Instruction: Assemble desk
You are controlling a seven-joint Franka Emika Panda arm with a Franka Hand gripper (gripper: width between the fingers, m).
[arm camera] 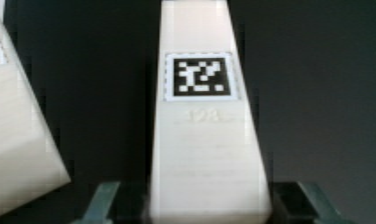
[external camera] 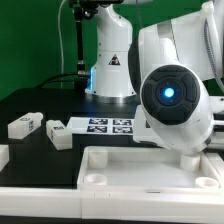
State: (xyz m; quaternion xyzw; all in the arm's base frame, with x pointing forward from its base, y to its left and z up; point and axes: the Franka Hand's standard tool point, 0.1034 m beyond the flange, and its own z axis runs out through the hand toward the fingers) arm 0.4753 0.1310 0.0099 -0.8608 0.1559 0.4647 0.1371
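One leg [arm camera: 206, 110], mid-frame, is straddled by the gripper [arm camera: 203, 197], its long axis running away between the fingers [arm camera: 110, 198]; it is pinched.

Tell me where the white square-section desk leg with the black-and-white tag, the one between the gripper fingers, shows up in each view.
Wrist view: the white square-section plastic leg fills the centre, tag facing the camera, one end inside the gripper.
Exterior view: not visible; the arm's glossy white body hides the gripper.
Shared landmark: the black table, dark beside the leg in the wrist view.
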